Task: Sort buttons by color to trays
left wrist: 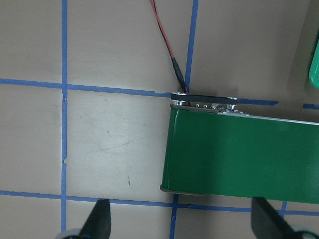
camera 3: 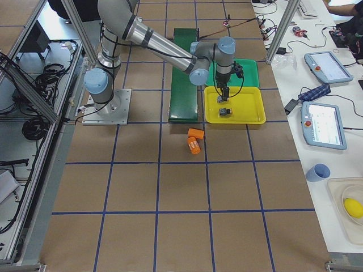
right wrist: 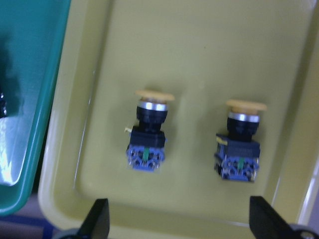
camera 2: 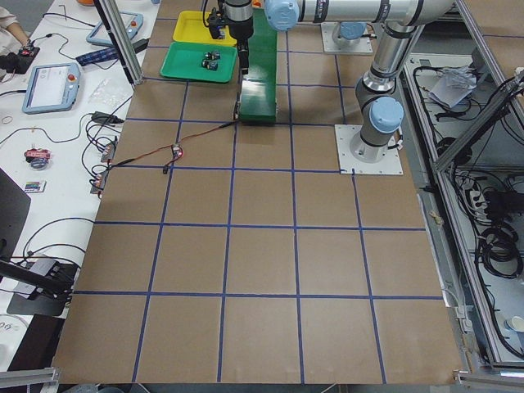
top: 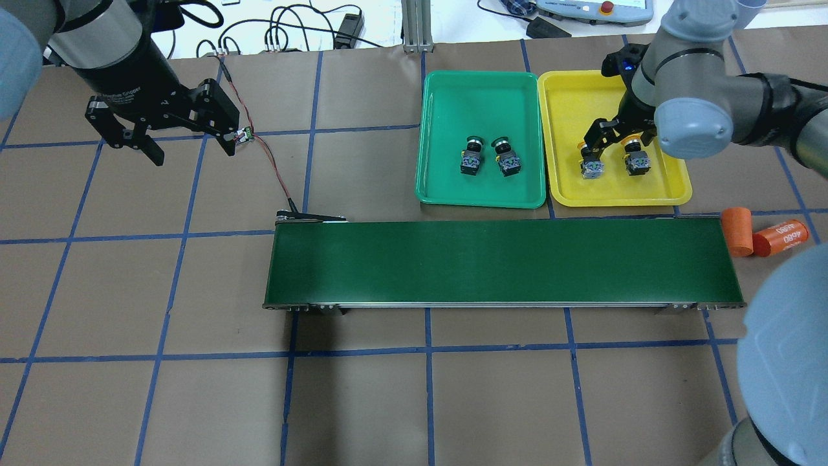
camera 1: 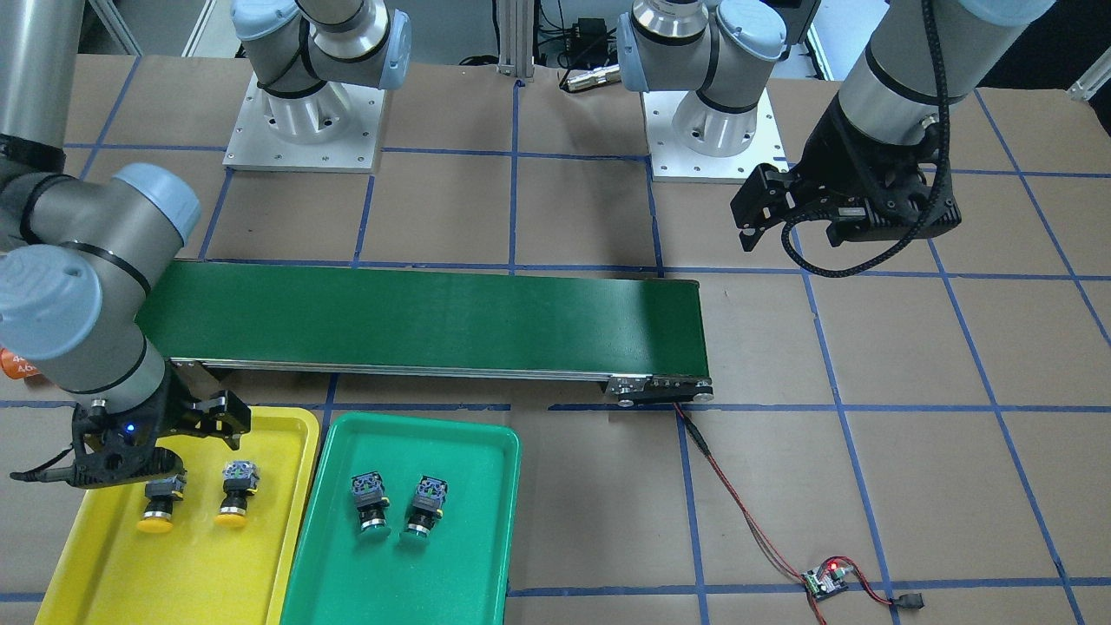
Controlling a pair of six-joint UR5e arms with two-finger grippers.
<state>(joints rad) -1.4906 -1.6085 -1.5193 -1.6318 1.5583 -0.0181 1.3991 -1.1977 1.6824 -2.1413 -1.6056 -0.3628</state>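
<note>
Sorting looked finished on the blue-taped bench (top: 194, 401): the yellow tray (top: 569, 97) held both yellow buttons (right wrist: 148, 134), the green tray (top: 479, 97) at its 9 o'clock both green buttons (top: 470, 157). The right tool (top: 598, 139) hung spread above the yellow pair, gripping nothing (only a lift clear seemed left); the left tool (top: 193, 154), also spread, hovered at the conveyor belt's (top: 504, 262) 10 o'clock. Cables (top: 291, 26) lay beyond.
</note>
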